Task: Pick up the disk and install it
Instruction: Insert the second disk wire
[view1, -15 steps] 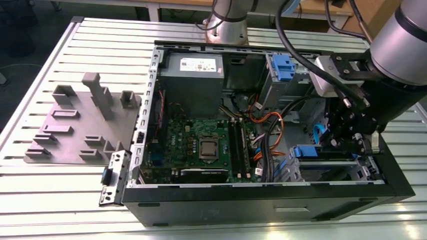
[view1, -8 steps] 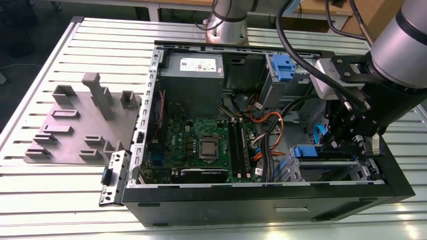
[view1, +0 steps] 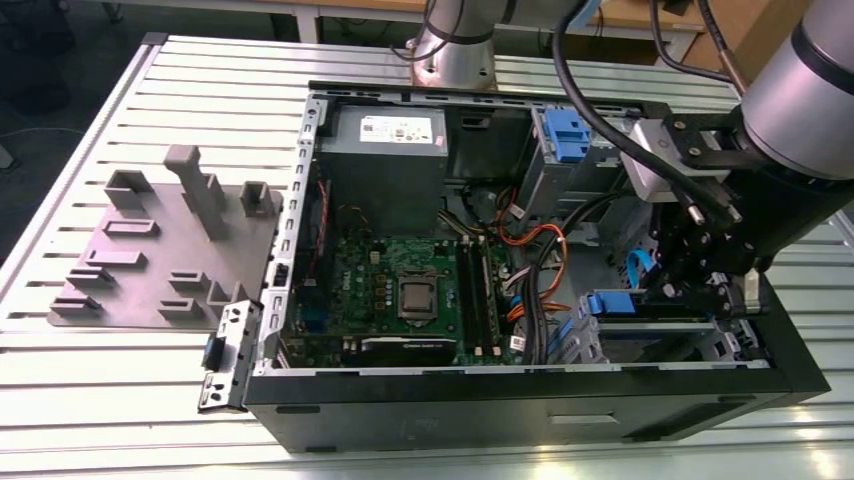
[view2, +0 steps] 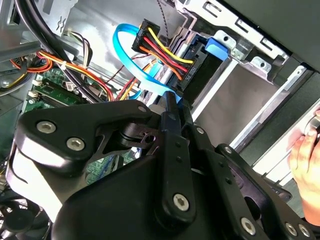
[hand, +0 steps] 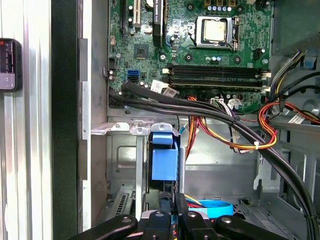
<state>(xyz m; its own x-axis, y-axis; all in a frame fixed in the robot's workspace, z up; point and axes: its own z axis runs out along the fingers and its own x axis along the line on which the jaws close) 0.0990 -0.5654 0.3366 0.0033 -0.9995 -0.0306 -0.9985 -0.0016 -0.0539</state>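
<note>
Lying on its side on a slatted metal table (view1: 107, 380), the open PC case (view1: 534, 400) holds a green motherboard (view1: 400, 290) with its processor socket (view1: 416, 297) at centre, a grey power supply (view1: 387, 135) at the far end, and bundles of black, orange, red and yellow cables (view1: 534, 270) running across to the drive bays on the exterior view's right. A grey fixture plate (view1: 147, 260) with upright blocks lies on the table beside the case, at the exterior view's left.

The disk (hand: 164, 162) sits edge-on in the lower drive bay (view1: 654, 335) at the case's near corner, standing between the bay's metal walls. From the first wrist view its visible end is a blue plastic carrier with a blue tab at its tip; the labelled face cannot be seen. In the second wrist view a power plug with red, yellow and black wires (view2: 160, 47) and a flat blue data cable (view2: 135, 65) meet at a drive edge with a blue latch (view2: 220, 47) beside it.

The gripper (hand: 170, 212) reaches down into the bay, fingers drawn close together about the disk's near edge; whether they actually clamp it cannot be told. A hand (view2: 307, 155) shows at the case's rim in the second wrist view.
</note>
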